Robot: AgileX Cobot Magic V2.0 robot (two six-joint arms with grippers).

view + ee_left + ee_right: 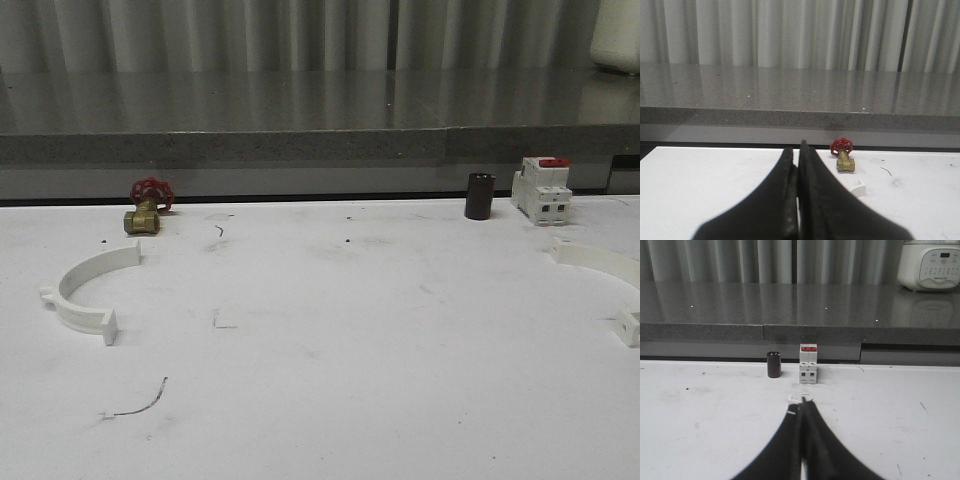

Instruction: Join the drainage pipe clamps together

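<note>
On the white table top [330,340], seen from the front, the two white plastic half-ring drainage pipe clamps are laid well apart, unjoined; the left half-ring clamp [82,291] is found near the table's left edge, lying flat, its open side turned to the right and its long axis running from a far end near the valve to a near end with a square tab, a small lug projecting on its left; behind it, a brass valve with a red handwheel [147,208] is set close to the table's back edge; further right, a dark cylindrical cap [479,196] is stood upright, and just beside it a white boxy breaker with a red top [541,189]; the right half-ring clamp [607,281] is cut by the picture's right edge, lying flat, its arc curving from behind toward a square tab nearer the front.

In the left wrist view, the left gripper [798,200] is seen with its black fingers pressed together, nothing held between them; in the right wrist view, the right gripper [802,440] is likewise closed upon nothing, a small white clamp end being visible just past its tips.
</note>
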